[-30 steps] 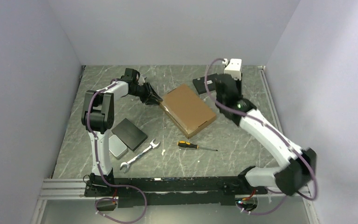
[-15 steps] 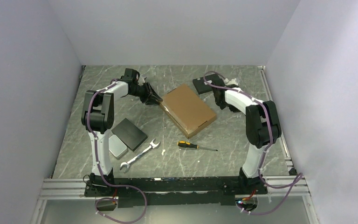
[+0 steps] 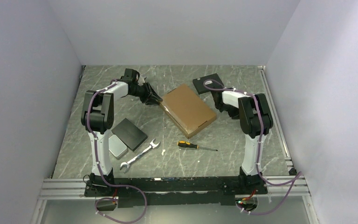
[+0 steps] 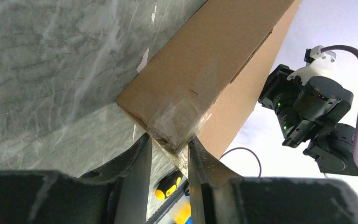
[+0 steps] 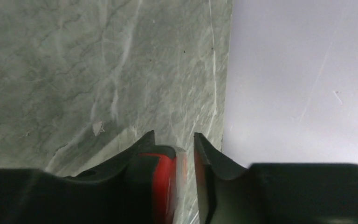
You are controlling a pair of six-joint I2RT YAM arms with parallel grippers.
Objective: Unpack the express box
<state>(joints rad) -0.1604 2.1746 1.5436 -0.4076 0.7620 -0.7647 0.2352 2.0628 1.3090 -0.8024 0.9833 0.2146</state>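
At the middle of the table [image 3: 242, 140], turned askew, the cardboard box [image 3: 188, 109] lies flat with its lid closed. The left gripper [image 4: 169, 137] is clenched on the box's taped left corner. The step in hand appears to be steadying the box, and this is best done by pressing down rather than lifting while the tape seam is opened. Right of the box, the right gripper [image 5: 173, 135] has a red item [image 5: 161, 179] between its fingers. Whether they clamp it cannot be told, and the item's ends are cut off. A screwdriver [image 3: 187, 145] lies on the box's near side. The box's contents are hidden.
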